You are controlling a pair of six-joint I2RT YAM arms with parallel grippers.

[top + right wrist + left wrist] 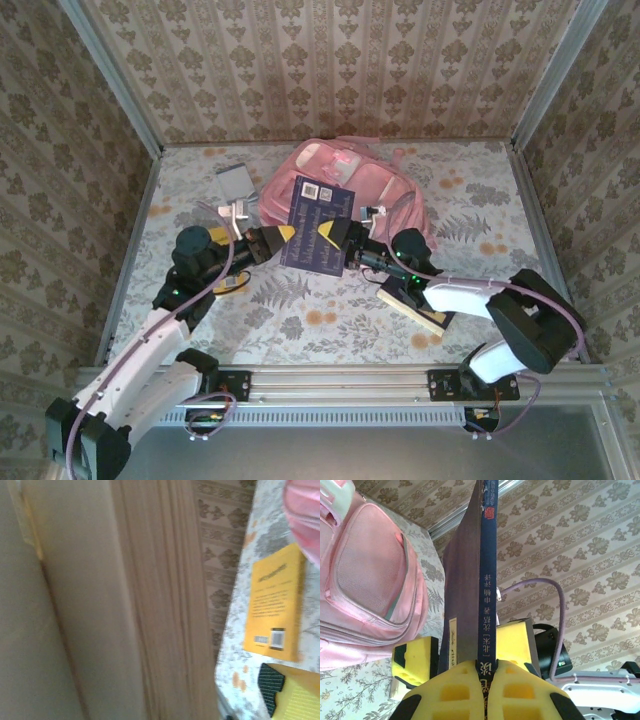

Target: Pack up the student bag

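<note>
Book (316, 218) clamped in left tool (284, 235), right tool (329, 235) apart, seemingly astride its blurred page edge.

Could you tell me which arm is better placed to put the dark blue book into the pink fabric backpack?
Left, likely: the left claw grips the spine of the dark blue book, while the right claw stands open at its page edge.

I see three walls (330, 60) papered beige with a repeating brown damask motif; grey aluminium posts (112, 75) stand at the far corners; the table (480, 200) has a pale covering printed with ferns and orange flowers; a slotted aluminium rail (340, 385) edges its near side; the light looks soft and even.
</note>
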